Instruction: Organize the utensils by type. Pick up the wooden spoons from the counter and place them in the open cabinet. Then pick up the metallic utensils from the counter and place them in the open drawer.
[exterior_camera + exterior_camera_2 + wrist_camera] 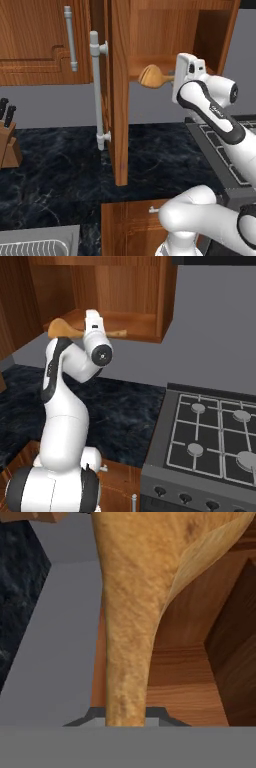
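A: Spoon in the gripper, jaws clamped on its handle, held level at the cabinet mouth.
B: Which way does it lie?
A: Long axis runs across the opening, bowl toward the door, just above the shelf edge.

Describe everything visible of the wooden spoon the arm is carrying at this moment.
The wooden spoon is light tan with a mottled grain, a round bowl and a long straight handle. It lies roughly level at the open cabinet's lower edge, bowl pointing toward the open door, handle running sideways along the front edge. The gripper is shut on its handle, which rises between the fingertips in the hand view and widens into the bowl. Whether it rests on the cabinet floor cannot be told.
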You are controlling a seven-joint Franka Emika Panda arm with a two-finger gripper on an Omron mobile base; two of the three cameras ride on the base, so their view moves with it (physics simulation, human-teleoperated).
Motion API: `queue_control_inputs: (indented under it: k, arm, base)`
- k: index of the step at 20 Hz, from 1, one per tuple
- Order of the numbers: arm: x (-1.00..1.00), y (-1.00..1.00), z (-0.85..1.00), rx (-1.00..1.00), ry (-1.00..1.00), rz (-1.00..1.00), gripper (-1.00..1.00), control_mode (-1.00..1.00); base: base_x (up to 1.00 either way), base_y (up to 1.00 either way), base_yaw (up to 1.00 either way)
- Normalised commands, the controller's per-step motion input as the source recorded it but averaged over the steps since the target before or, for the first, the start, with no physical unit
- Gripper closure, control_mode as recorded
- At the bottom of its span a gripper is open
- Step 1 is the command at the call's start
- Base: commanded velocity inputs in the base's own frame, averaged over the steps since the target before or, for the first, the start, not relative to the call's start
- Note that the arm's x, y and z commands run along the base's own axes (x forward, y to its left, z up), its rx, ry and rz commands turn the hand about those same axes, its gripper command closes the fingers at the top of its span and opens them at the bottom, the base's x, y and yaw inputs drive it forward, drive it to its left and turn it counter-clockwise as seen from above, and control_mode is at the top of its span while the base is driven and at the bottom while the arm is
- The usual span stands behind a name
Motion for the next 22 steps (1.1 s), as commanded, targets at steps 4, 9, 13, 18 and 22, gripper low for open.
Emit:
queue_control_inputs:
  k: [4,9,13,18,22]
  arm:
    - [0.48,0.0,0.56,-0.02,0.0,0.01,1.0,-1.0]
    - [0.7,0.01,0.38,0.0,0.0,0.06,1.0,-1.0]
    - [0.79,0.23,0.08,-0.11,-0.01,0.07,1.0,-1.0]
    - [0.85,0.17,-0.04,-0.14,0.0,0.08,1.0,-1.0]
    - [0.79,0.28,-0.15,-0.24,0.0,0.05,1.0,-1.0]
  base:
    - [0.0,0.0,0.0]
    - [0.0,0.0,0.0]
    - [0.0,0.0,0.0]
    - [0.0,0.0,0.0]
    - [0.0,0.0,0.0]
